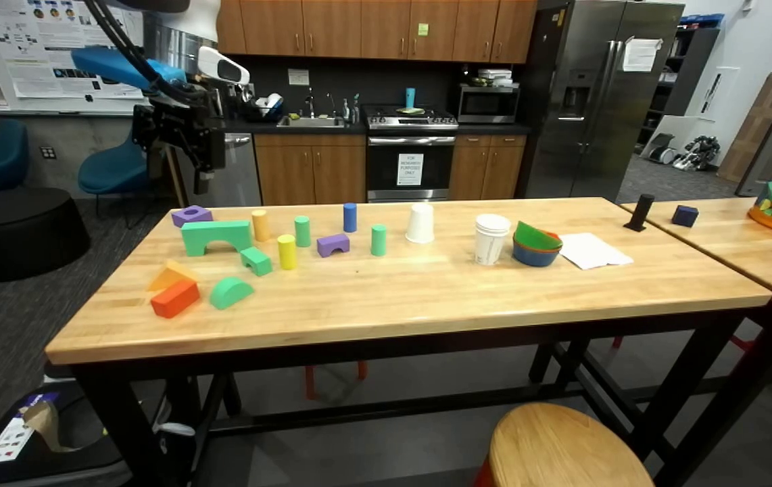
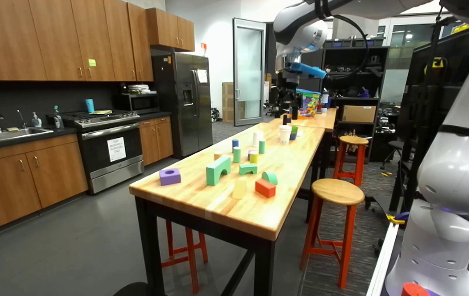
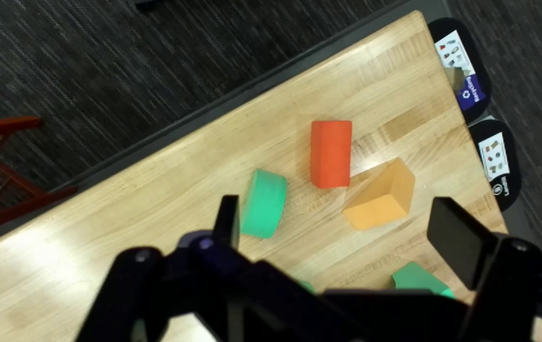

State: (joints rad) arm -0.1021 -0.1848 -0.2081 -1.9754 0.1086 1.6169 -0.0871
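My gripper (image 3: 340, 218) is open with nothing between its fingers, high above the wooden table (image 1: 386, 297). It also shows in both exterior views (image 1: 180, 172) (image 2: 287, 112). Below it in the wrist view lie a red block (image 3: 331, 154), an orange wedge (image 3: 379, 202) and a green half-round block (image 3: 265, 204). The orange wedge lies between the finger lines. A green arch block (image 3: 418, 278) is partly hidden by the gripper. In an exterior view, a purple block with a hole (image 1: 191, 215) and a small green arch (image 1: 256, 261) lie near the large green arch (image 1: 215, 235).
Several upright cylinders, including a yellow one (image 1: 287, 251), and a purple arch (image 1: 333, 245) stand mid-table. Farther along are a white cup (image 1: 420, 223), stacked cups (image 1: 491, 240), bowls (image 1: 536, 254) and paper (image 1: 592, 250). Stools (image 2: 337, 191) stand beside the table.
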